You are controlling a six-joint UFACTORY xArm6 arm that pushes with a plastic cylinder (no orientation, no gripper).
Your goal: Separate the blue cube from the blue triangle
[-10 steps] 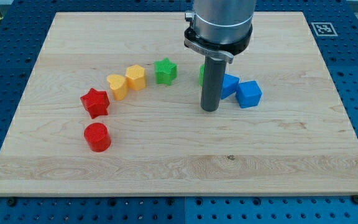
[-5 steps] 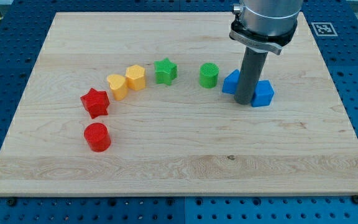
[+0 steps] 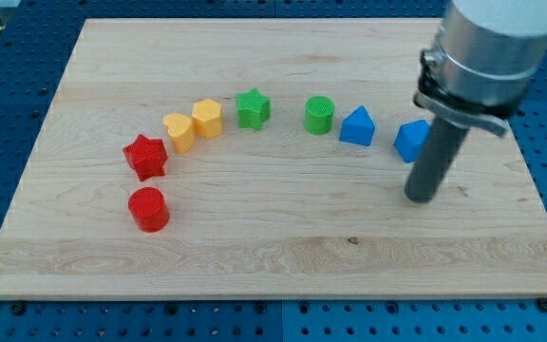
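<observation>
Resting on the board [image 3: 254, 237], my tip [image 3: 422, 198] sits at five o'clock of the blue cube [image 3: 410, 141], gripping nothing; the blue triangle [image 3: 357, 126] lies apart at nine o'clock.

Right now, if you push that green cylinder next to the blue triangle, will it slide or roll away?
The green cylinder stands upright on its flat end, so it would probably slide, not roll. It looks like small, stiff plastic, likely light. The wooden board looks smooth, so it may spin slightly if pushed off-centre.

A pale wooden board [image 3: 254, 247] lies on a blue perforated table [image 3: 8, 85].
</observation>
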